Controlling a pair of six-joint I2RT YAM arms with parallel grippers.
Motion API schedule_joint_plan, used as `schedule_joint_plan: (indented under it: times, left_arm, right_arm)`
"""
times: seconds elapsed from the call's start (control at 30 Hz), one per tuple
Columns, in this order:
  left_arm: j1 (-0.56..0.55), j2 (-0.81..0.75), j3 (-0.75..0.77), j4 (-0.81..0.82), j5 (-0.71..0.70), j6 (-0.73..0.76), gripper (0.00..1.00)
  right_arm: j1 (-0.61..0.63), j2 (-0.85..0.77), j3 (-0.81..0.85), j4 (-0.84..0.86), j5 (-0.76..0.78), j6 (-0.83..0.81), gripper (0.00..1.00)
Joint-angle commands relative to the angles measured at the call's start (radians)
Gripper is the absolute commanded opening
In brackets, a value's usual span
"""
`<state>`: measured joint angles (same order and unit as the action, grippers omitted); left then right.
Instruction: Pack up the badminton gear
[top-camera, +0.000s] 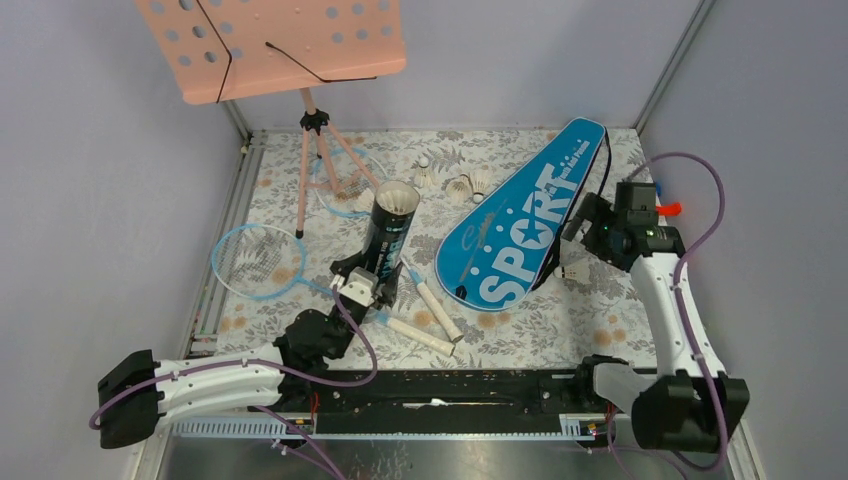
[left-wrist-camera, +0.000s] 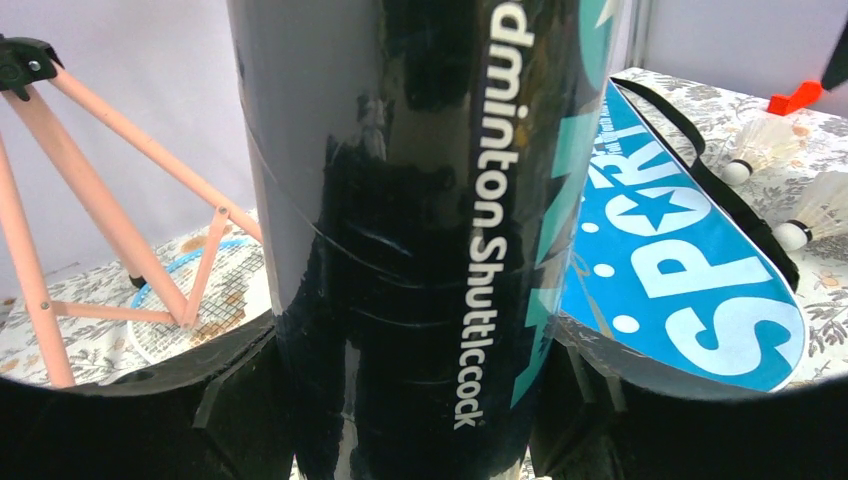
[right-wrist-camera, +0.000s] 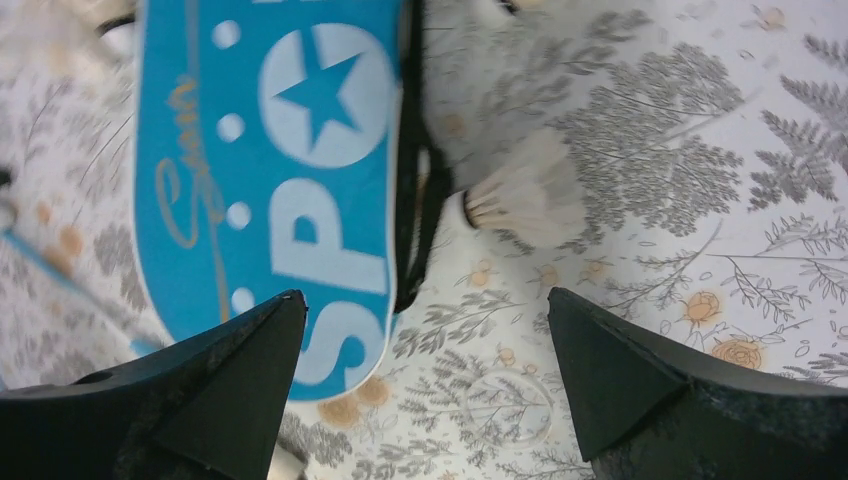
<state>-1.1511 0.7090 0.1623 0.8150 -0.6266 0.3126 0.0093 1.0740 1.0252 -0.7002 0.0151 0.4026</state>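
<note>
Pink perforated metal makes the music stand (top-camera: 270, 45) at the far left, which rises on its tripod (top-camera: 318, 150) from the flowered table (top-camera: 560, 330). Two rackets lie by the tripod legs. The first racket (top-camera: 255, 262) has its light-blue head near the left edge of the table. The second racket (top-camera: 345, 190) has its head farther back, partly behind the legs. Their cream handles (top-camera: 425, 335) lie near each other, in front of the tube and a little to its right.

The left gripper (top-camera: 365, 290) is clenched on the dark tube (top-camera: 392, 235), low on its body. In the left wrist view its fingers (left-wrist-camera: 130, 420) sit on both sides of the glossy wall. The tube stands with its open end up, and white feathers show in its mouth.

To the right of the tube and farther back, a few shuttlecocks (top-camera: 460, 187) lie close together on the table. Next comes the blue bag (top-camera: 525, 215), which lies diagonally with "SPORT" facing up. Its wide end is near the handles and its narrow end points to the far right corner. A black strap (right-wrist-camera: 410, 200) runs along its right edge.

Just beside this edge lie two shuttlecocks. The right gripper (top-camera: 583, 232) hangs above them with the jaws wide apart and nothing between them. Beyond this gripper a small red thing (top-camera: 670, 208) shows near the right wall.
</note>
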Motion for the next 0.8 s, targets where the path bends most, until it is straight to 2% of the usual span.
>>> schedule_joint_plan:
  times: [0.0,0.13,0.23,0.33,0.53,0.67,0.77]
  left_arm:
    - [0.001,-0.003,0.042,0.076,-0.049,-0.02,0.15]
    - [0.001,-0.006,0.035,0.075,-0.024,-0.021,0.16]
    - [0.002,-0.007,0.031,0.076,-0.015,-0.023,0.16]
    - [0.001,-0.012,0.029,0.07,-0.011,-0.026,0.16]
    - [0.002,-0.013,0.026,0.069,0.007,-0.027,0.16]
    - [0.002,-0.01,0.026,0.07,0.006,-0.029,0.16]
    - [0.001,-0.007,0.026,0.07,0.013,-0.028,0.16]
  right_arm:
    - [-0.168,0.057,-0.075,0.139,-0.143,0.049,0.97]
    - [-0.255,0.166,-0.159,0.264,-0.227,0.059,0.92]
    - [-0.271,0.246,-0.156,0.296,-0.201,0.063,0.87]
    - [-0.272,0.308,-0.151,0.299,-0.168,0.058,0.78]
    - [-0.272,0.341,-0.173,0.314,-0.167,0.063,0.56]
    - [-0.272,0.338,-0.203,0.305,-0.157,0.068,0.53]
    - [-0.272,0.338,-0.232,0.32,-0.169,0.072,0.48]
